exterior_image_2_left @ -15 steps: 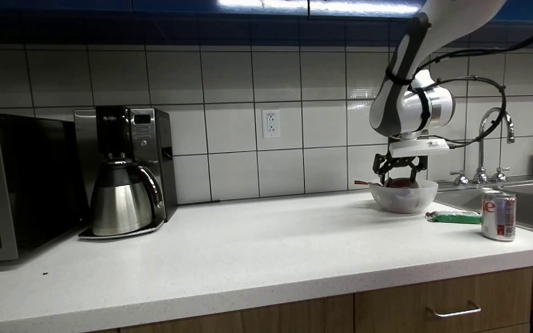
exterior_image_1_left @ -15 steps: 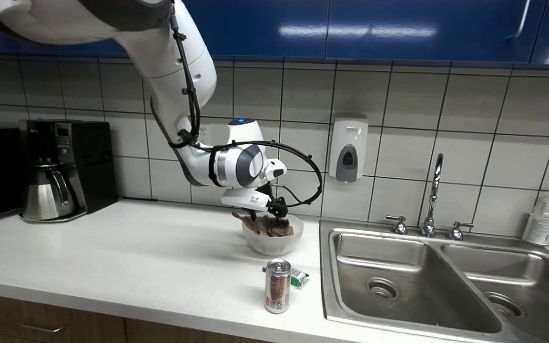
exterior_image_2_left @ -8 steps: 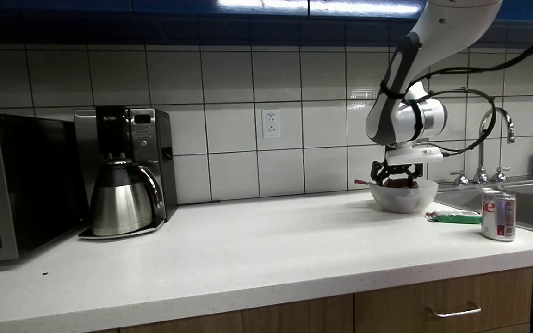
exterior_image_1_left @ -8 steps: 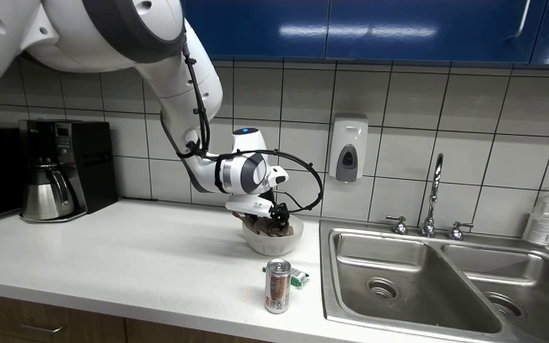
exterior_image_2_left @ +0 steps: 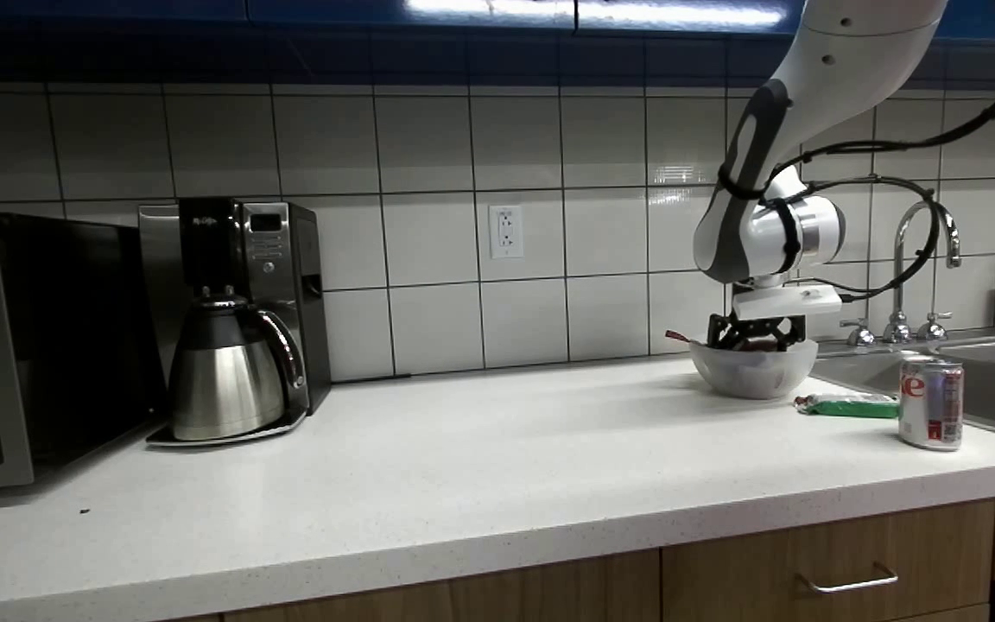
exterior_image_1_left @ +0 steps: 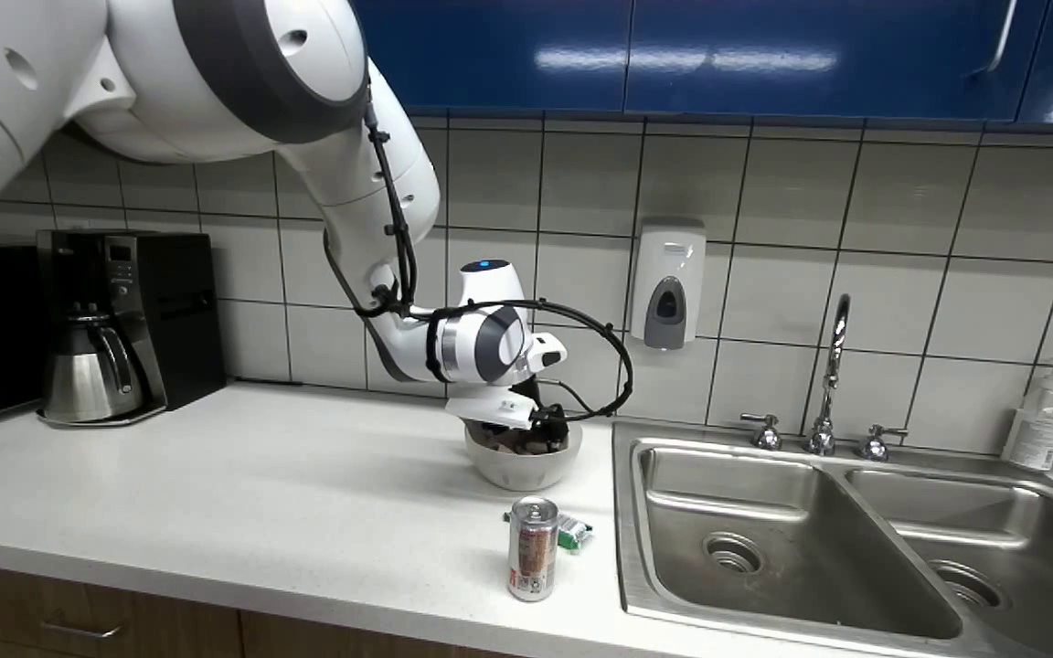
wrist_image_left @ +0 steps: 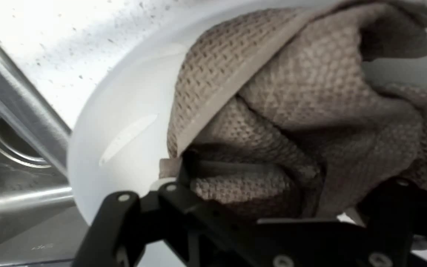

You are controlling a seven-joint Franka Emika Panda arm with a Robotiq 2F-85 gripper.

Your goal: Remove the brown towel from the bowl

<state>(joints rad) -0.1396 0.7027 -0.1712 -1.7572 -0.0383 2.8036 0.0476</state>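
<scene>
Towel [wrist_image_left: 328, 96], brown, crumpled: inside the bowl [exterior_image_2_left: 752, 377], white, upright on the worktop [exterior_image_2_left: 463, 471] beside the sink [exterior_image_1_left: 718, 507]. Hand [wrist_image_left: 272, 189]: reaching into the bowl, unclenched, its fingers [wrist_image_left: 195, 203] spread apart with towel between them. Near the bowl: packet [exterior_image_2_left: 847, 406], green and white, lying flat; can [exterior_image_2_left: 931, 404], silver, upright. Well apart, on the same worktop: coffee maker [exterior_image_2_left: 273, 259], microwave [exterior_image_2_left: 74, 345].

Along the back edge of the white speckled counter [exterior_image_2_left: 463, 466] are one black-and-steel microwave [exterior_image_2_left: 83, 345], one black-and-silver coffee maker [exterior_image_2_left: 266, 276], one steel carafe [exterior_image_2_left: 228, 389], one translucent white bowl [exterior_image_1_left: 524, 471] with one brown textured towel [wrist_image_left: 310, 100] in it, and one clear pump bottle [exterior_image_1_left: 1041, 425]; nearer the front edge, one silver drink can [exterior_image_1_left: 534, 550] and one green-and-white packet [exterior_image_2_left: 847, 406]. One stainless-steel sink [exterior_image_1_left: 633, 521] has two rectangular basins [exterior_image_1_left: 792, 585], one chrome faucet [exterior_image_1_left: 830, 370] and two chrome levers [exterior_image_1_left: 767, 433].
</scene>
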